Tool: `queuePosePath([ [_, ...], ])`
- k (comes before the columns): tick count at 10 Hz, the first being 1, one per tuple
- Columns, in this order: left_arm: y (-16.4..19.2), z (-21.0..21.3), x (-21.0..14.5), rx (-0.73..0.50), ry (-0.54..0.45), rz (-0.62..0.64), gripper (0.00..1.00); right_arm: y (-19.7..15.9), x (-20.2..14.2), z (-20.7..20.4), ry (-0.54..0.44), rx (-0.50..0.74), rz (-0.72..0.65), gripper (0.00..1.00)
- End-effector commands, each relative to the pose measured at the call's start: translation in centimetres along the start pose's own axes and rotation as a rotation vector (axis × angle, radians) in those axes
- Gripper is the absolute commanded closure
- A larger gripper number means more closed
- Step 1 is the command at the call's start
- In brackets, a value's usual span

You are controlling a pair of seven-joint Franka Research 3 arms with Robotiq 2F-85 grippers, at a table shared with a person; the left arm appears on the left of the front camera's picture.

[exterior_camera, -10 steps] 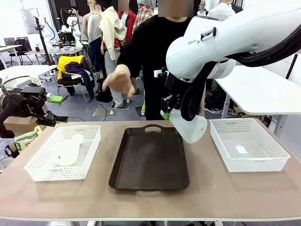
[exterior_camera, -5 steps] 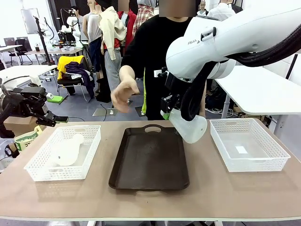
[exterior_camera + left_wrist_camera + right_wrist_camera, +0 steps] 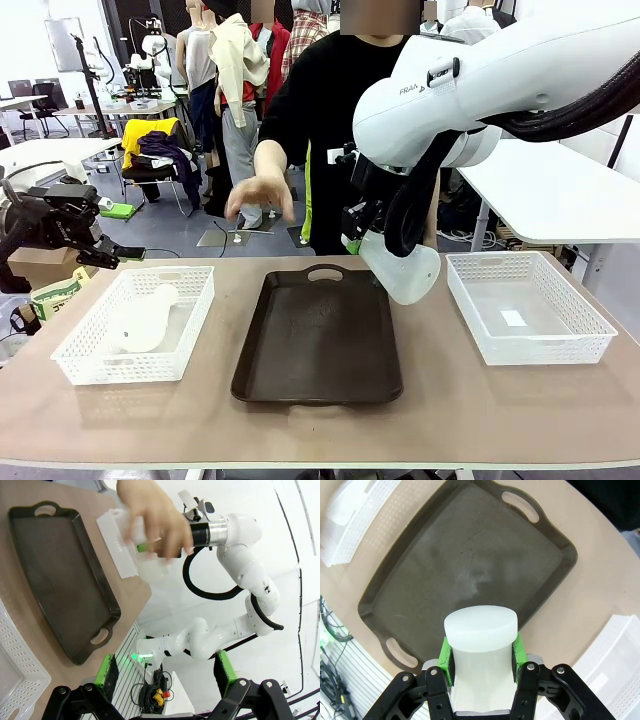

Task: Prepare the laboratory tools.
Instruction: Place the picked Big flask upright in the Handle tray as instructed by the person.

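Observation:
My right gripper (image 3: 358, 238) is shut on the neck of a frosted white flask (image 3: 402, 270), which hangs tilted above the right edge of the dark brown tray (image 3: 318, 345). In the right wrist view the green pads (image 3: 445, 660) clamp the flask (image 3: 480, 626) on both sides, with the tray (image 3: 470, 565) below. A second flask (image 3: 146, 318) lies on its side in the left white basket (image 3: 90, 365). My left gripper (image 3: 105, 254) hovers open at the far left, off the table's edge; its own view shows the gripper (image 3: 165, 700) with nothing between its fingers.
The white basket (image 3: 528, 345) at the right holds no flask, just a small white patch on its floor. A person in black stands across the table with one hand (image 3: 258, 195) held out above the tray's far end. Bare tabletop lies in front of the tray.
The person's hand has dropped a little and shifted over the tray's far end. Both arms and the held flask have stayed still.

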State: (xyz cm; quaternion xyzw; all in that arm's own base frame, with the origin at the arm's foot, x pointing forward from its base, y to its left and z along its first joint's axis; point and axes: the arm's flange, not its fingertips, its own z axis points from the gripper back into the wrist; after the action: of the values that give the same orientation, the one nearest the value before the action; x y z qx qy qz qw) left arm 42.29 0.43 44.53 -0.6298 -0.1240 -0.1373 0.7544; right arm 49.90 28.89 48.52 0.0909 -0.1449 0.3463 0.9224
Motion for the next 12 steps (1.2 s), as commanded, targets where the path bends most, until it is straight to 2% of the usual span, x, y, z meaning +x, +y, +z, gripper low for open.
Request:
queuePosePath([
  [1,-0.2,0.1,0.0,-0.008,-0.005,-0.001,0.00,0.0,-0.2,0.0,0.004,-0.012,0.002,1.00],
  [9,-0.2,0.1,0.0,-0.008,-0.005,-0.001,0.00,0.0,0.0,0.0,0.000,0.000,0.000,1.00],
  [10,-0.2,0.1,0.0,-0.008,-0.005,-0.001,0.00,0.5,0.6,-0.7,-0.063,0.034,0.086,1.00],
  [12,-0.2,0.1,0.0,-0.008,-0.005,-0.001,0.00,0.9,1.0,-1.7,-0.291,0.162,0.218,1.00],
])
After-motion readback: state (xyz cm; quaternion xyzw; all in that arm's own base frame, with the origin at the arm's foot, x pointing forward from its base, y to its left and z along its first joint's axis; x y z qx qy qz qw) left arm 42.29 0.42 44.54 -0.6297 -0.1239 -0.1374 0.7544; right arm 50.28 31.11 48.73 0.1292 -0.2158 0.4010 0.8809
